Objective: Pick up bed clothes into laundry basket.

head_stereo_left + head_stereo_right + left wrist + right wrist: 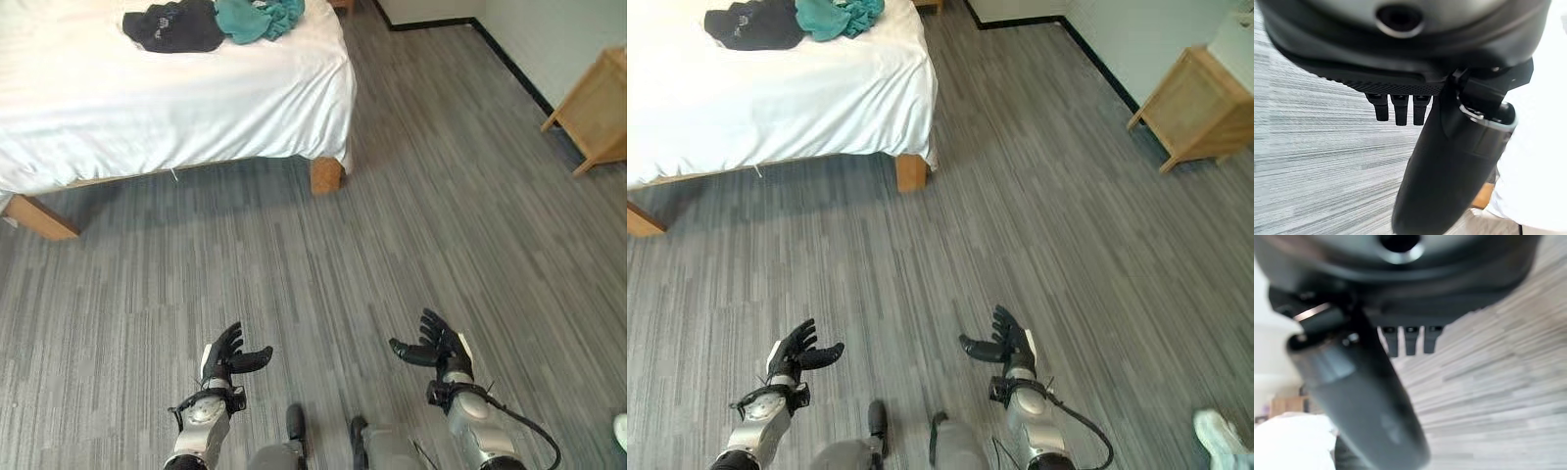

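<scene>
Clothes, a crumpled black cloth garment point(174, 26) and a teal one point(259, 18) touching it, lie on the white-sheeted bed point(176, 98), well ahead of your left hand point(221, 358) and right hand point(443, 351), both spread wide and empty. They look soft and light; pinch a raised fold.

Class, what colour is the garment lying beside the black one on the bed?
Teal garment, clearest in the left eye view.
</scene>
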### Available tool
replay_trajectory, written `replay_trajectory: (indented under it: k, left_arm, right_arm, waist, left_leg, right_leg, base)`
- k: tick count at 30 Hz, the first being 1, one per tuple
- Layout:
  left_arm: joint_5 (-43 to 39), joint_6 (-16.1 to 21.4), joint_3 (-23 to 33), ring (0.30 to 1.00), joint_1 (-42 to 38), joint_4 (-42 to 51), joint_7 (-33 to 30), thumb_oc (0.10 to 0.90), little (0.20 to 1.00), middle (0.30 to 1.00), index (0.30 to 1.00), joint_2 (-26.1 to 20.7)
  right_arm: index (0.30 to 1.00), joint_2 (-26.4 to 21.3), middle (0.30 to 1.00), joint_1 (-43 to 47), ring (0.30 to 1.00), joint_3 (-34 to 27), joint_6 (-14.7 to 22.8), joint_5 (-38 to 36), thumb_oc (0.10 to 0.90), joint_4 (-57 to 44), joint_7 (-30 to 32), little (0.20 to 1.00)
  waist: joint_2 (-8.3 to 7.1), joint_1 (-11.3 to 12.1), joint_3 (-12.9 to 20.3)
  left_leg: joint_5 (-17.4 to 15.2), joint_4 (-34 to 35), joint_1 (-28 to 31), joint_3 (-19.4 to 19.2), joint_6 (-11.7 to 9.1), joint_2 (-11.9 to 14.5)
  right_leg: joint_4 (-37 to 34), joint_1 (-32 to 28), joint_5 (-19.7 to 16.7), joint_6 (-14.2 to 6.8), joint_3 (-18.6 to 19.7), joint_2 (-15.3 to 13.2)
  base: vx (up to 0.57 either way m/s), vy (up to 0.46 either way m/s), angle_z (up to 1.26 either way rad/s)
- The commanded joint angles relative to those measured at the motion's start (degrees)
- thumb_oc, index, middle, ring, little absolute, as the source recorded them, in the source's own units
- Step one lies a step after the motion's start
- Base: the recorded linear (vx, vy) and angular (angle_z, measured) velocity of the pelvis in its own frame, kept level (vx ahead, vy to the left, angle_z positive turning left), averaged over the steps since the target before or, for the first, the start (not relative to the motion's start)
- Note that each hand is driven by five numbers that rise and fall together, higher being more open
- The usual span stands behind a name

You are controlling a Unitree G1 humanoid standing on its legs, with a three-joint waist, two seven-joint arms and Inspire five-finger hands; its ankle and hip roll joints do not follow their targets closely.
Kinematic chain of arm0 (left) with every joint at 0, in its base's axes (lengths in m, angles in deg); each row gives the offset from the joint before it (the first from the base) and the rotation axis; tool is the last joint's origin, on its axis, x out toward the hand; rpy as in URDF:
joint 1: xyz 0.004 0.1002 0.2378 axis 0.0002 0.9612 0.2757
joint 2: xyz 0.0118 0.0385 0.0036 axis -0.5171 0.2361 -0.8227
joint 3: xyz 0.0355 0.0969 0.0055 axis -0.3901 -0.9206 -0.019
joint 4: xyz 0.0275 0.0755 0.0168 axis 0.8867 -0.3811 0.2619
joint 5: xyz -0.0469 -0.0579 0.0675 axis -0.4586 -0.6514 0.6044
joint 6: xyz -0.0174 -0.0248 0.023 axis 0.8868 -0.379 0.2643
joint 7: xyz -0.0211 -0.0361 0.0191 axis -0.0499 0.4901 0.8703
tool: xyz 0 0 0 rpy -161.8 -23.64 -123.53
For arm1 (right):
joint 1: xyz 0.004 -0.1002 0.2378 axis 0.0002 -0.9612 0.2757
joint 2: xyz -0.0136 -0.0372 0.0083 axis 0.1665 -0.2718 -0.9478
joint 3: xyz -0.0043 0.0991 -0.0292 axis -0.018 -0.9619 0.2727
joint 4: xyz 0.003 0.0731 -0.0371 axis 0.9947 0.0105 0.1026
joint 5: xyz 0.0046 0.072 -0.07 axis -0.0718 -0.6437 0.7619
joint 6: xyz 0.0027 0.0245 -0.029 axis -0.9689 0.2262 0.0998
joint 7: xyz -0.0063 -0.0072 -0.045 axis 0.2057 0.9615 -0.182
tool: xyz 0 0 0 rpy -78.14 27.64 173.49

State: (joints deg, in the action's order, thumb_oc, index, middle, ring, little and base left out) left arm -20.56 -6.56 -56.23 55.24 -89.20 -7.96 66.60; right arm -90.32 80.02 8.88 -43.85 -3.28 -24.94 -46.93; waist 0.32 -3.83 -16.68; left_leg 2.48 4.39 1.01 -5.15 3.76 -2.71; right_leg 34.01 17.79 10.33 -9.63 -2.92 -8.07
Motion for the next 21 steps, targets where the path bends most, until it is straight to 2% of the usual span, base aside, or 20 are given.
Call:
replay_trajectory:
  k: [1,2,3,5,6,8,9,10,11,12,13,14,15,16,17,18,19,20,21]
  left_arm:
    - [-1.15,7.11,2.05,0.900,-3.09,8.04,-1.52,0.800,0.900,0.900,0.900,-4.41]
    - [-1.17,7.14,2.03,0.900,-3.21,7.97,-1.53,0.800,0.900,0.900,0.900,-4.39]
    - [-0.95,7.33,1.27,0.900,-5.46,8.65,-1.79,0.800,0.900,0.900,0.900,-5.18]
    - [-0.97,7.33,1.26,0.900,-5.53,8.62,-1.78,0.800,0.900,0.900,0.900,-5.12]
    - [0.51,7.36,1.24,0.900,-6.43,10.40,-2.18,0.800,0.900,0.900,0.900,-5.78]
    - [0.17,7.25,1.16,0.900,-6.33,11.46,-1.58,0.800,0.900,0.900,0.900,-5.93]
    - [-0.06,7.53,1.21,0.900,-6.36,11.48,-1.14,0.800,0.900,0.900,0.900,-5.71]
    - [-0.12,7.66,1.06,0.900,-6.21,12.03,-1.28,0.800,0.900,0.900,0.900,-5.35]
    - [-1.43,7.35,0.28,0.900,-5.09,13.15,0.21,0.800,0.900,0.900,0.900,-4.36]
    - [-1.43,7.34,0.28,0.900,-5.09,13.15,0.20,0.800,0.900,0.900,0.900,-4.37]
    - [-1.99,7.00,0.45,0.900,-4.81,13.83,-0.10,0.800,0.900,0.900,0.900,-4.14]
    - [-2.90,6.56,1.05,0.900,-4.07,16.34,1.54,0.800,0.900,0.900,0.900,-4.57]
    - [-2.92,6.55,1.04,0.900,-4.10,16.36,1.56,0.800,0.900,0.900,0.900,-4.63]
    - [-2.85,6.67,1.15,0.900,-3.92,16.69,1.11,0.800,0.900,0.900,0.900,-4.58]
    - [-2.86,6.57,1.31,0.900,-3.86,17.71,0.90,0.800,0.900,0.900,0.900,-4.44]
    - [-3.00,6.62,1.32,0.900,-3.59,17.83,1.15,0.800,0.900,0.900,0.900,-4.20]
    - [-3.38,6.93,1.28,0.900,-3.49,18.14,1.60,0.800,0.900,0.900,0.900,-4.17]
    - [-4.08,7.53,1.49,0.900,-2.78,19.13,2.59,0.800,0.900,0.900,0.900,-4.31]
    - [-4.10,7.50,1.46,0.900,-2.67,19.22,2.62,0.800,0.900,0.900,0.900,-4.30]
  right_arm:
    - [0.900,0.39,0.900,2.18,0.900,-1.88,5.99,-0.04,0.800,-5.96,1.24,0.900]
    - [0.900,0.37,0.900,2.27,0.900,-1.91,6.04,-0.05,0.800,-5.88,1.25,0.900]
    - [0.900,-0.09,0.900,2.69,0.900,-2.51,5.90,0.54,0.800,-5.29,2.28,0.900]
    - [0.900,-0.15,0.900,2.72,0.900,-2.54,5.89,0.57,0.800,-5.28,2.29,0.900]
    - [0.900,-0.55,0.900,3.15,0.900,-2.36,5.10,2.15,0.800,-4.84,2.49,0.900]
    - [0.900,-0.76,0.900,2.57,0.900,-2.16,4.93,2.22,0.800,-5.48,1.94,0.900]
    - [0.900,-1.20,0.900,2.40,0.900,-1.97,4.98,2.32,0.800,-5.42,1.35,0.900]
    - [0.900,-2.07,0.900,2.40,0.900,-1.33,4.97,3.04,0.800,-5.65,1.01,0.900]
    - [0.900,-3.34,0.900,2.24,0.900,-0.68,4.84,2.34,0.800,-6.09,0.37,0.900]
    - [0.900,-3.33,0.900,2.24,0.900,-0.68,4.84,2.33,0.800,-6.09,0.36,0.900]
    - [0.900,-3.74,0.900,2.59,0.900,-0.37,5.10,0.51,0.800,-6.62,0.19,0.900]
    - [0.900,-4.62,0.900,3.47,0.900,-0.16,5.40,-2.21,0.800,-8.76,-0.70,0.900]
    - [0.900,-4.58,0.900,3.49,0.900,-0.19,5.39,-2.22,0.800,-8.76,-0.72,0.900]
    - [0.900,-5.25,0.900,3.94,0.900,-0.35,5.59,-2.13,0.800,-9.37,-0.66,0.900]
    - [0.900,-6.45,0.900,4.63,0.900,-1.06,5.25,-1.39,0.800,-10.63,-0.41,0.900]
    - [0.900,-7.69,0.900,5.44,0.900,-1.54,5.08,-0.67,0.800,-11.28,-0.41,0.900]
    - [0.900,-8.27,0.900,6.46,0.900,-1.95,5.27,-0.66,0.800,-11.92,-0.43,0.900]
    - [0.900,-8.96,0.900,8.29,0.900,-2.23,5.87,-0.89,0.800,-13.54,-0.72,0.900]
    - [0.900,-8.98,0.900,8.22,0.900,-2.25,5.87,-0.91,0.800,-13.54,-0.74,0.900]
  waist:
    - [-1.97,-1.38,1.59]
    - [-1.59,-1.51,1.31]
    - [-2.06,-3.41,1.34]
    - [-1.44,-3.66,0.95]
    - [-1.52,-5.00,2.43]
    - [-1.41,-5.57,3.29]
    - [-1.20,-5.70,3.94]
    - [-0.77,-5.60,4.56]
    - [0.43,-5.64,5.78]
    - [0.22,-5.84,5.94]
    - [-0.53,-4.96,5.71]
    - [-2.88,-1.90,4.51]
    - [-3.12,-2.00,4.53]
    - [-4.06,-0.50,3.55]
    - [-4.37,1.18,2.98]
    - [-4.50,2.65,2.65]
    - [-4.10,3.83,2.65]
    - [-3.28,6.25,3.19]
    - [-3.36,6.45,3.06]
  left_leg:
    - [-10.35,-2.11,8.92,4.53,-6.31,4.64]
    - [-10.68,-2.19,9.22,4.70,-6.35,5.07]
    - [-12.89,-2.01,12.82,6.01,-7.91,6.30]
    - [-13.18,-2.03,13.22,6.24,-8.04,7.04]
    - [-14.88,-2.40,17.93,6.99,-9.71,8.89]
    - [-15.05,-3.39,19.02,7.62,-10.38,9.47]
    - [-13.77,-5.23,19.13,8.03,-10.88,10.14]
    - [-10.29,-9.48,18.43,8.64,-11.53,10.84]
    - [-0.42,-22.63,14.64,9.80,-12.49,12.36]
    - [-0.16,-22.55,14.36,10.06,-12.50,12.13]
    - [4.84,-32.32,10.35,9.03,-12.62,12.79]
    - [6.54,-43.41,2.82,7.20,-10.77,12.18]
    - [6.70,-43.47,2.61,7.28,-10.68,11.91]
    - [4.83,-47.99,-1.23,7.47,-10.32,9.73]
    - [2.80,-48.56,-5.98,6.69,-9.75,8.53]
    - [2.12,-48.04,-9.61,5.56,-9.51,8.05]
    - [2.31,-44.71,-11.99,4.06,-9.73,8.54]
    - [4.46,-35.54,-15.98,1.59,-9.91,8.96]
    - [4.18,-35.44,-15.53,1.40,-9.97,8.93]
  right_leg:
    - [-20.54,1.84,-18.71,-3.35,1.54,-5.00]
    - [-20.89,1.19,-18.65,-3.36,1.10,-4.72]
    - [-28.64,4.09,-21.36,-4.60,-0.39,-5.85]
    - [-29.32,3.08,-21.49,-4.52,-1.15,-5.38]
    - [-33.34,4.24,-24.06,-5.22,-5.73,-6.23]
    - [-32.21,2.94,-23.64,-4.85,-6.00,-6.06]
    - [-31.16,2.29,-23.43,-4.30,-5.71,-5.70]
    - [-29.60,1.84,-22.98,-3.09,-5.77,-4.86]
    - [-27.52,-0.52,-19.62,0.05,-6.10,-2.57]
    - [-27.61,-0.40,-19.75,0.08,-6.19,-2.88]
    - [-27.35,-3.29,-17.97,2.05,-6.78,-2.22]
    - [-29.61,-10.02,-15.36,5.10,-7.12,-0.52]
    - [-29.73,-9.98,-15.52,5.07,-7.16,-0.78]
    - [-30.67,-12.62,-14.18,5.46,-6.80,-0.53]
    - [-31.70,-15.88,-12.91,5.47,-6.19,0.15]
    - [-32.24,-18.47,-12.02,5.46,-5.83,0.44]
    - [-32.71,-20.86,-10.73,5.45,-6.10,0.82]
    - [-33.53,-24.36,-8.69,5.19,-6.05,1.76]
    - [-33.61,-24.69,-8.48,5.17,-5.90,1.67]
  base:
    - [0.29,-0.103,0.08]
    - [0.63,-0.242,0.31]
    - [0.38,-0.139,0.49]
    - [0.45,-0.172,0.57]
    - [0.52,-0.203,0.49]
    - [0.50,-0.206,0.46]
    - [0.48,-0.187,0.49]
    - [0.65,-0.279,0.57]
    - [0.49,-0.226,0.43]
    - [0.49,-0.322,0.32]
    - [0.53,-0.517,0.10]
    - [0.52,-0.512,0.05]
    - [0.51,-0.492,-0.20]
    - [0.35,-0.261,-0.53]
    - [0.56,-0.332,-0.64]
    - [0.61,-0.252,-0.35]
    - [0.80,-0.156,0.12]
    - [0.62,-0.088,0.17]
    - [0.64,-0.039,-0.02]
